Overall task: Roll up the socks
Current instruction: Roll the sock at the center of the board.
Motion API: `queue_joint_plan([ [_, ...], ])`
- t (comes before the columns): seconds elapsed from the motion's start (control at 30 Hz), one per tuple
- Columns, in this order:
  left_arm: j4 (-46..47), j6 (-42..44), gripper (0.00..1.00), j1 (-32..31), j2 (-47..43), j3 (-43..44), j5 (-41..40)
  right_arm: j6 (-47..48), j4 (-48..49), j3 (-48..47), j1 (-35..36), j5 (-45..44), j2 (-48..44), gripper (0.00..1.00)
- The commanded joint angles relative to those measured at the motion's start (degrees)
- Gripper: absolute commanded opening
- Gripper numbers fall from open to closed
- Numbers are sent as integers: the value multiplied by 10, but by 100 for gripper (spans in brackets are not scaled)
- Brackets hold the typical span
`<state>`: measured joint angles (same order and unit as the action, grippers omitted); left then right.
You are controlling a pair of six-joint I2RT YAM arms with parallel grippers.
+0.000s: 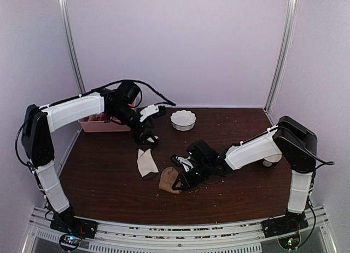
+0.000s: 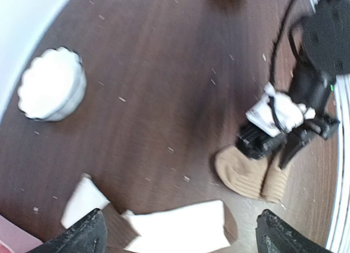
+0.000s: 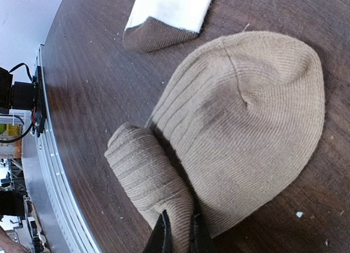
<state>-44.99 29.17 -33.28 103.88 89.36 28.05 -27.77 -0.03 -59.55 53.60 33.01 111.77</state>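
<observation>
The plain tan sock (image 1: pixel 168 179) lies near the table's middle, partly rolled: one end forms a roll (image 3: pixel 145 173) against its flat part (image 3: pixel 246 121). My right gripper (image 3: pixel 179 235) is shut on a fold of the tan sock at the roll's end; it also shows in the top view (image 1: pixel 183 176). The cream sock with brown patches (image 1: pixel 146 162) lies flat just left of it, its brown toe (image 3: pixel 156 34) pointing at the tan sock. My left gripper (image 1: pixel 145 136) hangs wide open above the cream sock (image 2: pixel 180 228), holding nothing, with a finger (image 2: pixel 82 236) out to each side.
A white scalloped bowl (image 1: pixel 183 120) stands at the back middle of the table. A pink tray (image 1: pixel 101 124) sits at the back left beside the left arm. Small crumbs dot the dark wooden tabletop (image 1: pixel 240 187). The metal rail (image 1: pixel 180 231) runs along the near edge.
</observation>
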Motion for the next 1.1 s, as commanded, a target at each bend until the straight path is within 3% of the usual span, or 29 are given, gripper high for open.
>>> queue_joint_plan([
  [0.0, -30, 41, 98, 7, 12, -16, 57, -22, -139, 18, -2, -61, 44, 0],
  [0.2, 24, 84, 98, -75, -26, -156, 16, -83, -98, 26, -2, -53, 48, 0],
  [0.33, 123, 101, 98, -130, -92, -255, -13, -131, -51, 35, -5, -11, 56, 0],
  [0.4, 118, 124, 96, -165, -92, -252, -40, -146, -39, 32, -7, 7, 67, 0],
  [0.7, 132, 151, 67, -219, -28, -236, -106, -183, -6, 26, -13, 44, 87, 0],
  [1.07, 185, 139, 42, -230, 10, -243, -192, -213, 35, 57, -22, 58, 85, 0],
])
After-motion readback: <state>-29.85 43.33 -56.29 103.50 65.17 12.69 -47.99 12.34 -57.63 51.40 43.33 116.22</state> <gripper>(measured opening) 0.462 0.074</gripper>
